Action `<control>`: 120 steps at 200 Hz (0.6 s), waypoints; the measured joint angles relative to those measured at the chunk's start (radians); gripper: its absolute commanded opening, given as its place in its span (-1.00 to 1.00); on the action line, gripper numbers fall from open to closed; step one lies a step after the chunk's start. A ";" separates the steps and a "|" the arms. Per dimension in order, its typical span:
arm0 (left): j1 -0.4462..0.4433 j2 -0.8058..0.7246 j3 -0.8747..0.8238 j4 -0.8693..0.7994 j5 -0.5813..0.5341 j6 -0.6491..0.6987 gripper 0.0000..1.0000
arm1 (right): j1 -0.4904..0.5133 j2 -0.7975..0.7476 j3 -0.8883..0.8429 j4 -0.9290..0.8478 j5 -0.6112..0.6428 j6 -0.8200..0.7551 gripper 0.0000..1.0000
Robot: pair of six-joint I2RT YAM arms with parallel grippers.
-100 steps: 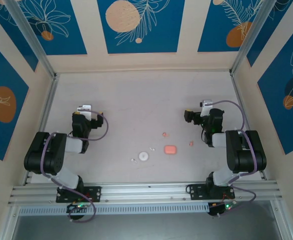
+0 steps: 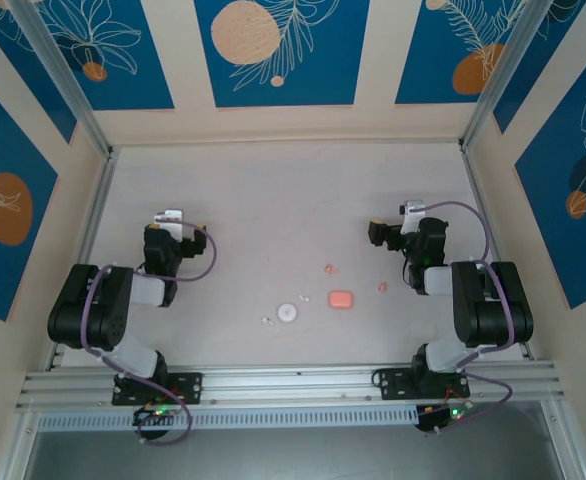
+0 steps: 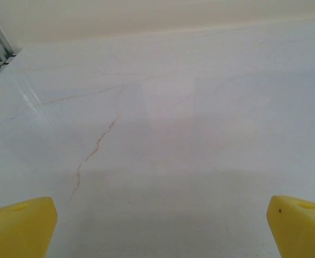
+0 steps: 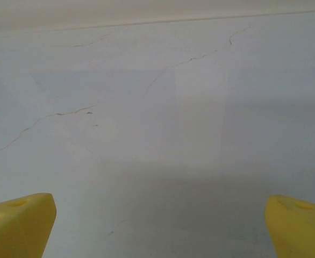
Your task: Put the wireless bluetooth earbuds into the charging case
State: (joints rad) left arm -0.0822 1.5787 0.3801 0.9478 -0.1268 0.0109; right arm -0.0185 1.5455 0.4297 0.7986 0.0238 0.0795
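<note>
The left tool [image 3: 162, 220] and right tool [image 4: 160, 220] hang released over the pale marbled table [image 2: 273, 200]. Tiny salmon-pink earbuds [image 2: 329, 268] and tiny white earbuds [image 2: 266, 320] lie scattered mid-table.

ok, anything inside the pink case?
Nothing sits on the pink case; its inside can't be made out from above. Two pink earbuds lie loose on the table, apart from it.

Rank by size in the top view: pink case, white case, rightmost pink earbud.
1. pink case
2. white case, clearly smaller
3. rightmost pink earbud, far smallest
</note>
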 measured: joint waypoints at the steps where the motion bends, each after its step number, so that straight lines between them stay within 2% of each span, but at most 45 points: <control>1: 0.000 0.000 0.000 0.000 0.000 0.000 1.00 | 0.000 0.000 0.000 0.000 0.000 0.000 0.98; 46: 0.000 0.000 0.000 -0.025 0.048 0.019 1.00 | 0.000 0.000 0.000 0.000 0.000 0.000 0.98; 120: 0.000 0.000 0.000 -0.037 0.056 0.023 0.99 | 0.001 -0.003 0.000 -0.005 0.004 0.004 0.98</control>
State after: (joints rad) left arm -0.0822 1.5784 0.3801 0.9112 -0.0711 0.0334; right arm -0.0177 1.5429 0.4297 0.7940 0.0280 0.0834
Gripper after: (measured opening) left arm 0.994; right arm 0.990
